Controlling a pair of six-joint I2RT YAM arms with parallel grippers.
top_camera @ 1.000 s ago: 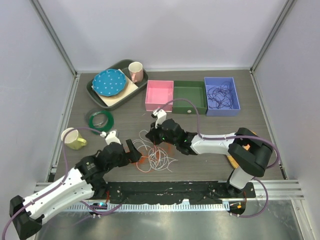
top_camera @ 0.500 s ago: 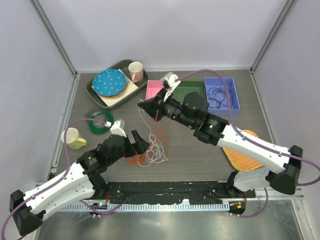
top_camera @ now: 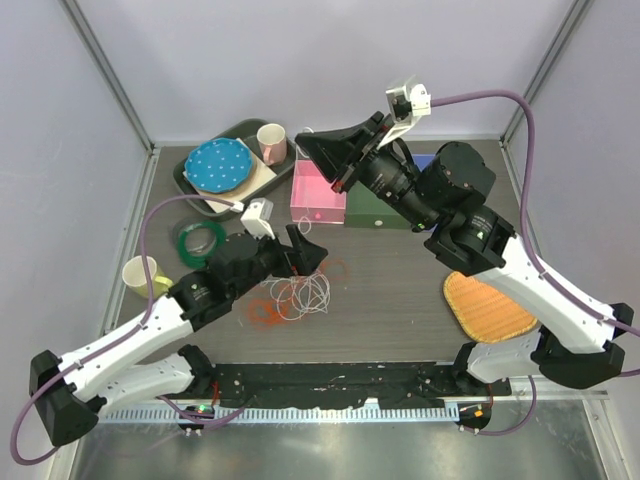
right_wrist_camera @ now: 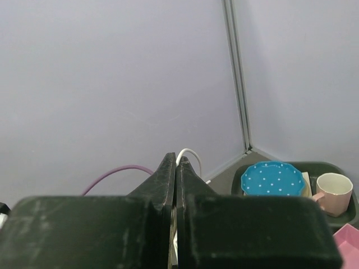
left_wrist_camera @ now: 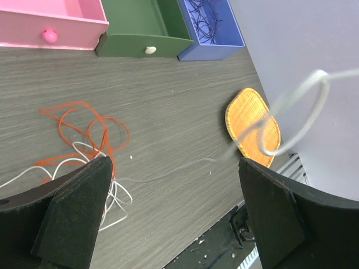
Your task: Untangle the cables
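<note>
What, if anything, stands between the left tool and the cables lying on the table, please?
Nothing visible does. The left tool hangs open close by the cables, with only bare table between them. The right tool sits high and clear, shut on a white cable.

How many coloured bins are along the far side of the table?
3: pink bin at left, green bin in the middle, blue bin at right, holding dark cables.

Robot laboratory test cell. Plain pale lavender wall panels (top_camera: 330,60) framed by grey aluminium corner posts (top_camera: 110,75) enclose a dark wood-grain tabletop (top_camera: 400,300). Two white-and-black robot arms (top_camera: 130,345) are mounted on a black plate (top_camera: 330,382) at its near edge. At the far side stand staged props: a pink open box (left_wrist_camera: 73,33), a green open box (left_wrist_camera: 134,22) and a blue open box (left_wrist_camera: 207,50).
</note>
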